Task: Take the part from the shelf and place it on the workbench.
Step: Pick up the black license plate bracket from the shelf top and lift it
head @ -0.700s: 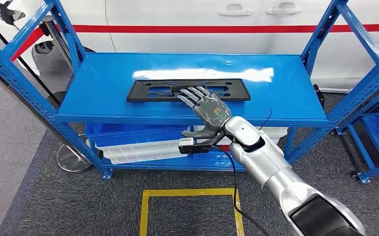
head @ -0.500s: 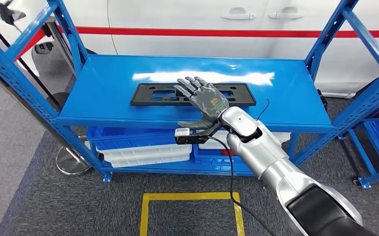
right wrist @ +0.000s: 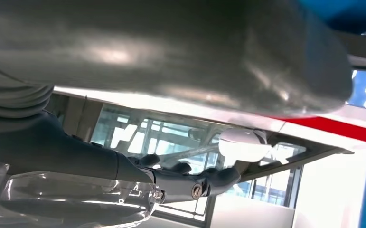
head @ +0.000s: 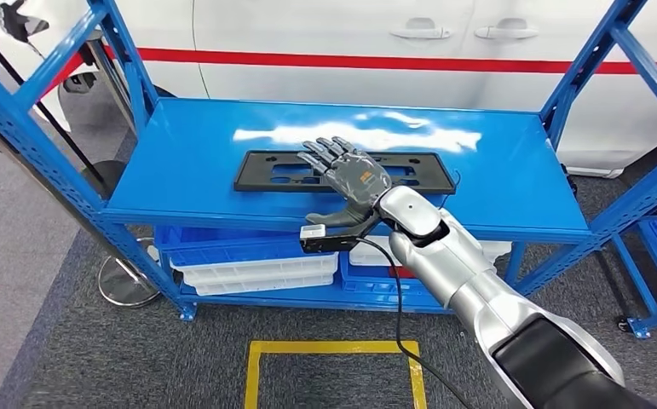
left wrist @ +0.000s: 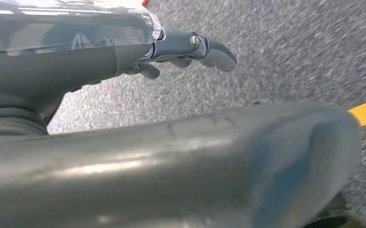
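A flat black rectangular part [head: 267,171] with cut-outs lies on the blue top shelf [head: 184,162], near its front. My right hand [head: 348,177] hovers over the middle of the part, fingers spread and stretched across to its far edge. The thumb hangs in front of the shelf's front lip. Nothing is held in it; the right wrist view shows its fingers [right wrist: 190,183] extended in front of a white car's window. My left hand [left wrist: 190,47] hangs over grey carpet with its fingers loosely extended, holding nothing.
A white car [head: 350,34] with a red stripe stands behind the rack. Blue bins [head: 222,239] and white trays [head: 256,273] fill the lower shelf. Slanted blue posts [head: 26,111] flank the shelf. A yellow square [head: 333,375] marks the floor, and a round stand base [head: 124,281] sits at the left.
The camera has shifted slightly. My right hand has reached farther across the part, its fingertips now at the part's far edge instead of its middle.
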{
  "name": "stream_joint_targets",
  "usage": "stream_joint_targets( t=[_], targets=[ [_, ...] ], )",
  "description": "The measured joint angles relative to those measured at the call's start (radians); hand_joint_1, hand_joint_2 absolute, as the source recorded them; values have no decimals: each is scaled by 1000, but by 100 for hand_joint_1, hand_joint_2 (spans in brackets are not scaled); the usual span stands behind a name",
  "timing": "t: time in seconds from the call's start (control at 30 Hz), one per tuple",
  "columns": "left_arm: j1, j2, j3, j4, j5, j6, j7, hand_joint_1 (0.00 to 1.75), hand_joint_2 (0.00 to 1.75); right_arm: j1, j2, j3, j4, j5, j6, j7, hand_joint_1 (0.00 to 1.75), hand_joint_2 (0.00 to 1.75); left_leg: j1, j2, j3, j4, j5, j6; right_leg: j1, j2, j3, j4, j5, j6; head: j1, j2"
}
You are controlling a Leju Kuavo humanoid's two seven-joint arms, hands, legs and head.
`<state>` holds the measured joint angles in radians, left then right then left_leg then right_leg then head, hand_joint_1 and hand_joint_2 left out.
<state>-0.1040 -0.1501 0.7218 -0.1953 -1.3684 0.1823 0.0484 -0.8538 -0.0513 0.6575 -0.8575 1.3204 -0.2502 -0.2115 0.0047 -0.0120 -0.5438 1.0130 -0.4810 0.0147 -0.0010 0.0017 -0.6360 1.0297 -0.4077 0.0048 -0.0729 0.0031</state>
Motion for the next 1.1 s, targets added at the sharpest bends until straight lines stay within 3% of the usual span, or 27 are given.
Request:
stream_joint_targets(
  t=[0.1,0.13,0.23,0.27,0.3,0.33,0.4,0.47,0.57,0.63,0.67,0.73,0.77,0.8,0.83,0.9,0.97,1.1],
  targets=[
    [-2,0,0,0,0,0,-1,0,0,-4,2,3,8,0,8,2,0,0,-1,3,2,3,-12,-15,-6,0,9,-18,-3,-11,0,0],
    [-3,1,0,0,0,0,-1,0,0,-8,4,4,12,0,17,3,0,0,-1,4,-9,28,-28,-20,-10,0,14,-23,-3,-16,0,0],
    [-4,1,0,0,0,0,-4,0,0,-18,11,13,38,0,51,10,0,0,4,5,-104,212,-108,-31,-10,0,20,-28,-6,-26,0,0],
    [-4,1,0,0,0,0,-4,0,0,-19,14,15,51,-1,58,15,0,0,6,5,-136,263,-119,-34,-9,0,21,-27,-7,-27,0,0],
    [-4,1,1,0,0,-1,-4,0,0,-23,18,17,67,-3,62,21,0,0,7,5,-152,280,-110,-36,-9,0,22,-27,-9,-27,0,0],
    [-4,1,1,0,0,-1,-4,0,0,-29,23,19,84,-7,65,28,0,0,7,6,-149,258,-82,-37,-8,0,24,-25,-11,-26,0,0],
    [-4,1,1,0,0,-2,-4,0,0,-55,35,21,128,-21,67,40,0,0,8,6,-99,128,-1,-33,-9,2,27,-20,-16,-22,0,0],
    [-7,1,2,0,-1,-4,-5,0,0,-90,45,22,181,-37,66,48,0,0,5,5,-56,23,39,-24,-6,5,25,-14,-20,-14,0,0],
    [-8,-1,2,0,-1,-6,-7,0,0,-126,54,22,253,-47,68,55,0,0,3,3,-48,4,42,-7,-4,5,23,-15,-19,2,0,0],
    [-9,-2,3,0,-1,-7,-7,0,0,-140,56,21,285,-51,69,58,0,0,7,3,-46,-4,48,5,-5,4,13,9,-38,13,0,0],
    [-10,-3,3,0,-1,-7,-7,0,0,-146,56,21,299,-51,68,58,0,0,9,4,-45,-7,50,10,-6,4,-5,48,-62,17,0,0],
    [-11,-3,3,0,-1,-8,-7,0,0,-153,56,21,323,-52,69,59,0,0,8,5,-45,-8,51,14,-9,4,-67,181,-124,25,0,0],
    [-11,-3,3,0,-1,-8,-7,0,0,-153,56,22,335,-52,70,59,0,0,8,6,-44,-8,50,15,-11,3,-97,241,-143,28,0,0],
    [-11,-3,4,0,-1,-8,-7,0,0,-153,56,22,346,-52,72,60,0,0,8,5,-44,-7,49,15,-13,3,-114,271,-145,30,0,0],
    [-10,-4,4,0,-1,-8,-7,0,0,-153,56,22,355,-52,74,62,0,0,8,5,-43,-6,48,14,-15,3,-112,262,-127,31,0,0],
    [-10,-5,4,0,-2,-10,-7,0,0,-157,56,22,373,-52,86,69,0,0,8,4,-41,-3,43,10,-18,0,-57,139,-57,28,0,0],
    [-10,-6,4,0,-4,-13,-7,0,0,-162,57,22,395,-54,106,84,0,0,5,3,-42,3,37,2,-15,-1,-2,22,-17,21,0,0],
    [-9,-6,4,0,-11,-17,-7,0,0,-168,58,14,447,-71,152,130,0,0,2,4,-43,5,31,-18,-13,1,10,-9,-14,-1,0,0]
  ],
)
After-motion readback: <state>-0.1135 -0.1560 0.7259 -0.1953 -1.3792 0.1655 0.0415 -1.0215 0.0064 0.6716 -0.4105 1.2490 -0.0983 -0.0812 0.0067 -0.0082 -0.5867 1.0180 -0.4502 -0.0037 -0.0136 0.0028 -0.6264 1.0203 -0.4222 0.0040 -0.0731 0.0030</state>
